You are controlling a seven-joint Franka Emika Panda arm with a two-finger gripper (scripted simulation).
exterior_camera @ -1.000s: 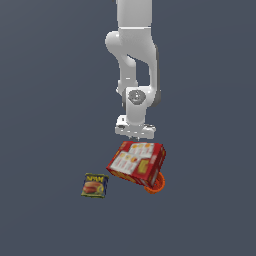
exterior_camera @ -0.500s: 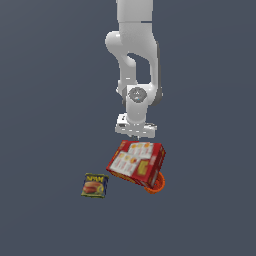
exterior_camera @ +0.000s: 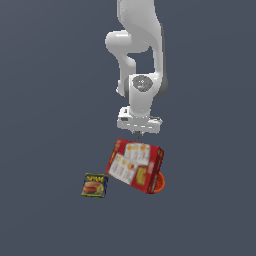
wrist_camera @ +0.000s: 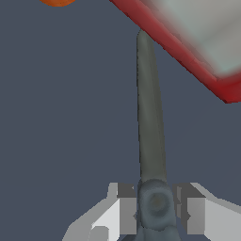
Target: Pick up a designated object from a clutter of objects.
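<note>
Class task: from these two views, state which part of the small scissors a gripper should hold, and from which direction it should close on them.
Hold the scissors at the pivot, where the gripper now clamps them, one finger on each side edge. The closed blades are long and narrow; the pivot is thickest.

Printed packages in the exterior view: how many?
2. The red box lies tilted below the gripper, resting against the orange bowl; the SPAM tin sits apart toward the exterior view's left. Others may be hidden.

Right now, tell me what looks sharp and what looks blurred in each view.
Wrist view: the fingers and the scissors they clamp render fairly crisp, while the red box close to the lens is smeared. Exterior view: evenly lit, no cast shadows; the SPAM tin print is soft.
</note>
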